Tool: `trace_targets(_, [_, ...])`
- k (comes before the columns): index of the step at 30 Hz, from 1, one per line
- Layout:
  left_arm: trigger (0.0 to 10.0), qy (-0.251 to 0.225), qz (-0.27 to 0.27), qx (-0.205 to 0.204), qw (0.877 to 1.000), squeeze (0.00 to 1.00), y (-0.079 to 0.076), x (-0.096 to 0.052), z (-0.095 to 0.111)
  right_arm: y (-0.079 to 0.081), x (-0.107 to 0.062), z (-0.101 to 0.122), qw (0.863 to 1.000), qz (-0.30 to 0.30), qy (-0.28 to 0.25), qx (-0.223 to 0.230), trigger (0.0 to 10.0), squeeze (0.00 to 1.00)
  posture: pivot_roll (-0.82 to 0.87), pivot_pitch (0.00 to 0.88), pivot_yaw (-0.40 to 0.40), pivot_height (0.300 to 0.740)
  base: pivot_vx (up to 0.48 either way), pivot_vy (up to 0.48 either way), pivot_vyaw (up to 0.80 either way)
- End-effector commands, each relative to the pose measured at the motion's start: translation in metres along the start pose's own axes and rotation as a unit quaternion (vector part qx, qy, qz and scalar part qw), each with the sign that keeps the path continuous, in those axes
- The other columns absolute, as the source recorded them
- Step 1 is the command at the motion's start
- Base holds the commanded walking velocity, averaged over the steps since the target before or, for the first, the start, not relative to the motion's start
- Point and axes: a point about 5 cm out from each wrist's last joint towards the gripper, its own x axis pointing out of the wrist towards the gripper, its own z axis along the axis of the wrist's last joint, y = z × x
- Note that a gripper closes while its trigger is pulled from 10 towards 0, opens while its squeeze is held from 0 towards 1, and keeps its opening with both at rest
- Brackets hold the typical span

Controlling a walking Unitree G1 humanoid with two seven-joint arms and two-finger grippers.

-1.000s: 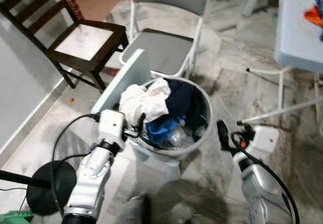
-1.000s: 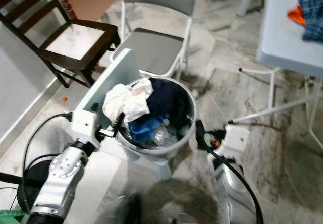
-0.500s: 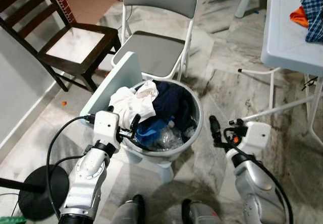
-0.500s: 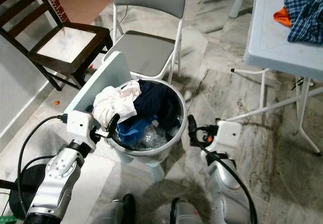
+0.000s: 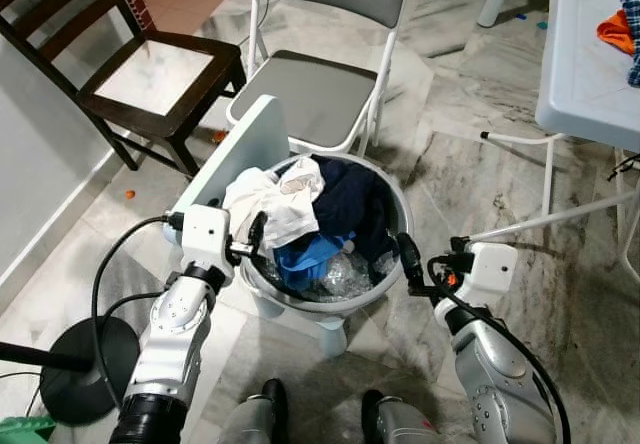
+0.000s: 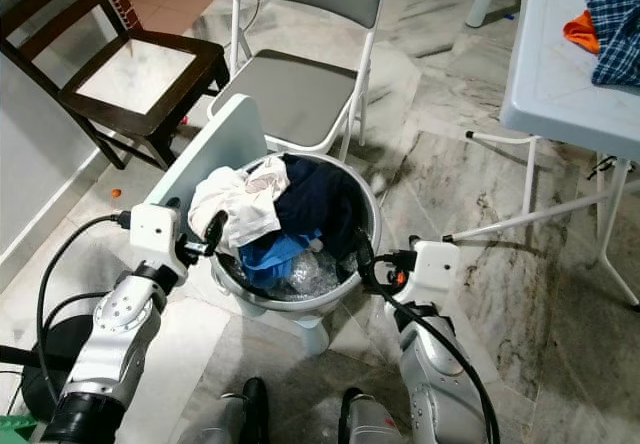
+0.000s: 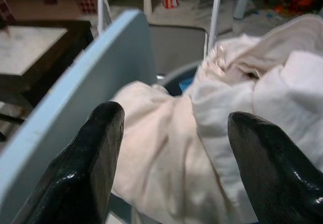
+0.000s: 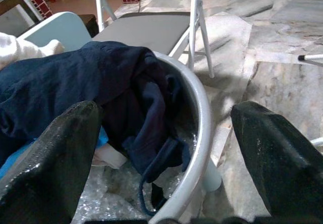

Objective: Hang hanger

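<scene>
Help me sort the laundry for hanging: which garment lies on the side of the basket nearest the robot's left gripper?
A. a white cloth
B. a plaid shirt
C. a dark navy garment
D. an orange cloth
A: the white cloth is heaped at the basket rim right in front of the open left gripper, and fills the space between its fingers in the left wrist view.

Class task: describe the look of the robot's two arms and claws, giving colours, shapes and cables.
Both arms are silver and rounded. Each ends in a white boxy wrist block and a claw, left claw and right claw, of two long black fingers. Black cables loop from each wrist.
</scene>
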Motion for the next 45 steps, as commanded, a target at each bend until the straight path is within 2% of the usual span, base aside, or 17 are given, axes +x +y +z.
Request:
trace_targets(1, [0.0, 0.018, -0.002, -0.01, 1.0, 0.0, -0.001, -0.001, -0.009, 0.001, -0.004, -0.005, 1.0, -0.003, 0.012, -0.002, 10.0, 0.0, -0.08, 0.273, 0.044, 0.74, 0.0, 0.0, 0.0])
trace_targets(6, [0.0, 0.033, -0.033, -0.041, 0.998, 0.0, -0.01, 0.0, -0.015, 0.002, -0.007, -0.006, 1.0, -0.007, 0.01, 0.0, 10.0, 0.0, -0.09, 0.278, 0.06, 0.74, 0.0, 0.0, 0.0])
trace_targets(9, [0.0, 0.033, -0.055, -0.045, 0.997, 0.0, -0.015, -0.001, -0.017, 0.003, -0.009, -0.008, 1.0, -0.004, 0.015, 0.005, 10.0, 0.0, -0.09, 0.278, 0.067, 0.74, 0.0, 0.0, 0.0])
trace_targets(23, [0.0, 0.043, -0.056, -0.054, 0.996, 0.0, -0.011, 0.0, -0.023, 0.009, -0.009, -0.012, 0.999, 0.029, 0.032, 0.012, 10.0, 0.0, -0.09, 0.274, 0.067, 0.74, 0.0, 0.0, 0.0])
trace_targets(43, [0.0, 0.032, -0.064, -0.053, 0.996, 0.0, -0.014, 0.002, -0.023, 0.01, -0.011, -0.015, 0.999, 0.03, 0.039, 0.007, 10.0, 0.0, -0.1, 0.279, 0.067, 0.74, 0.0, 0.0, 0.0])
trace_targets(45, [0.0, 0.019, -0.058, -0.046, 0.997, 0.0, -0.013, 0.004, -0.019, 0.01, -0.011, -0.015, 0.999, 0.03, 0.04, 0.006, 10.0, 0.0, -0.1, 0.28, 0.067, 0.74, 0.0, 0.0, 0.0])
